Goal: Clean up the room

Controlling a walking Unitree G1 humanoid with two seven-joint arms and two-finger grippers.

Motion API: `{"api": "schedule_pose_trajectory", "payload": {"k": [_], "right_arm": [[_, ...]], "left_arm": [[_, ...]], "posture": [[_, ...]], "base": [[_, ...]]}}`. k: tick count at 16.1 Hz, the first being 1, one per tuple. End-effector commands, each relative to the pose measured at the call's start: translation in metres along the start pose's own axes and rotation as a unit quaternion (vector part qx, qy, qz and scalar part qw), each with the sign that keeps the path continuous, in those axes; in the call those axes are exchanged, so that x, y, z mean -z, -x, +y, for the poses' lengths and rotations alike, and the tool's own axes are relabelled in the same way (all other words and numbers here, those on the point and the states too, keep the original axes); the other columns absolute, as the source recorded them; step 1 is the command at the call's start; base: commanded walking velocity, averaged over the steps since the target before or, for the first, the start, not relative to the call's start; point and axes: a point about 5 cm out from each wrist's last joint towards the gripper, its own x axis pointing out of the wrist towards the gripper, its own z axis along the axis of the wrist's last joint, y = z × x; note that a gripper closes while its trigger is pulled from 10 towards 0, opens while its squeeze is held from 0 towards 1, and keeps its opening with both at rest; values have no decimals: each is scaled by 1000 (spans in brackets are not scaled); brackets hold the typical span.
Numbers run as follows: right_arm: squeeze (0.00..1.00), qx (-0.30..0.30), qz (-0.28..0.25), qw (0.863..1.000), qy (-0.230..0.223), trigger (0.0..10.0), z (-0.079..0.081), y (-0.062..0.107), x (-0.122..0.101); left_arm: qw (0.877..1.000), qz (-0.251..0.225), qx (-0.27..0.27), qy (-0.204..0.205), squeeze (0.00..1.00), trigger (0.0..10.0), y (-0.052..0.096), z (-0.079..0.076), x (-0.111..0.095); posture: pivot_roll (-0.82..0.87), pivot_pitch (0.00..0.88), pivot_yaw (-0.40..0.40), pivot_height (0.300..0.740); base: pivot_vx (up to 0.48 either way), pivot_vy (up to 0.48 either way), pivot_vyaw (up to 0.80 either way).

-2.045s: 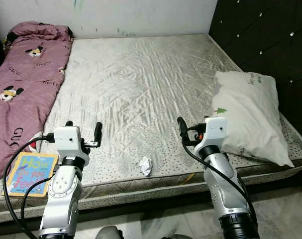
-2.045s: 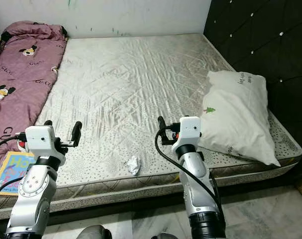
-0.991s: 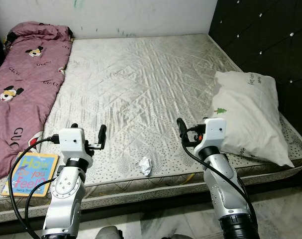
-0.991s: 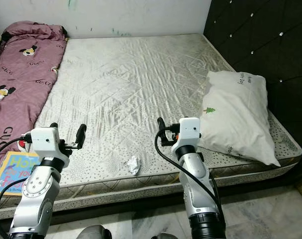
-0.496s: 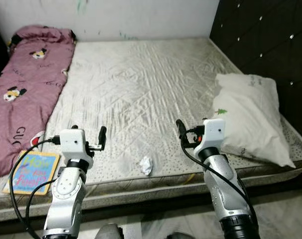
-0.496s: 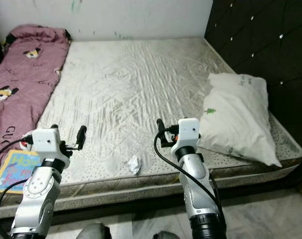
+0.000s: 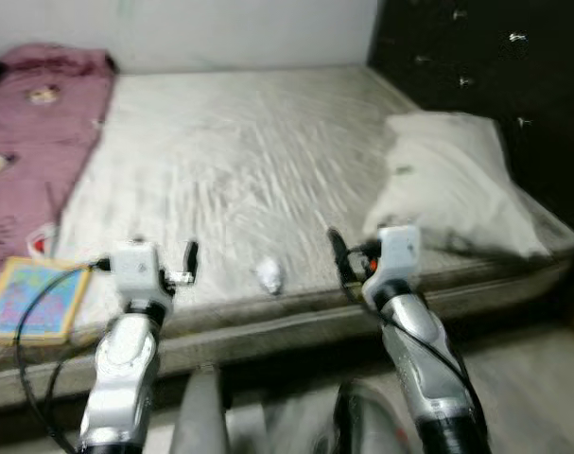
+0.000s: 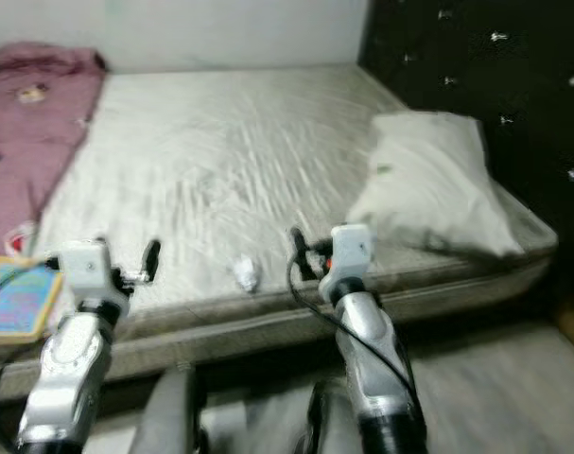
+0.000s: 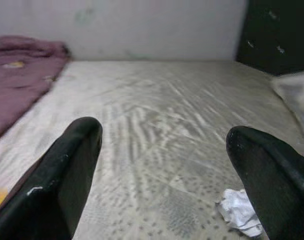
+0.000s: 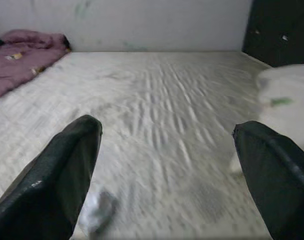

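A crumpled white paper (image 7: 268, 274) lies near the front edge of the bare mattress (image 7: 239, 151), between my two arms. The left wrist view also catches the paper (image 9: 239, 212) low beside one finger. A colourful book (image 7: 26, 298) rests at the mattress's front left corner. My left gripper (image 7: 164, 255) is held open over the front edge, left of the paper, with nothing in it. My right gripper (image 7: 360, 252) is open and empty to the paper's right. All views are blurred.
A purple printed blanket (image 7: 31, 132) covers the bed's left side. A white pillow (image 7: 452, 180) lies at the right, against the black tufted headboard (image 7: 476, 57). Pale floor (image 7: 532, 378) runs below the bed's front edge.
The whole picture has shifted and blurred, so the camera has moved: the bed now sits higher and more floor shows. Both arms have moved lower with the fingers open.
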Motion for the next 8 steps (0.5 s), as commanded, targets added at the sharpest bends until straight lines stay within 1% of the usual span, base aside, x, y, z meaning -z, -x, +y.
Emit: {"api": "schedule_pose_trajectory", "payload": {"k": [1, 8], "right_arm": [[0, -10, -6, 1000, 0, 10000, 3, -5, -5], [0, -23, -1, 1000, 6, 10000, 5, -6, -4]], "left_arm": [[1000, 22, -17, -9, 0, 10000, 5, 5, 10], [999, 25, -29, -7, 0, 10000, 5, 6, 10]], "posture": [[94, 0, -13, 589], [92, 0, -19, 584]], "base": [[0, 0, 0], [0, 0, 0]]}}
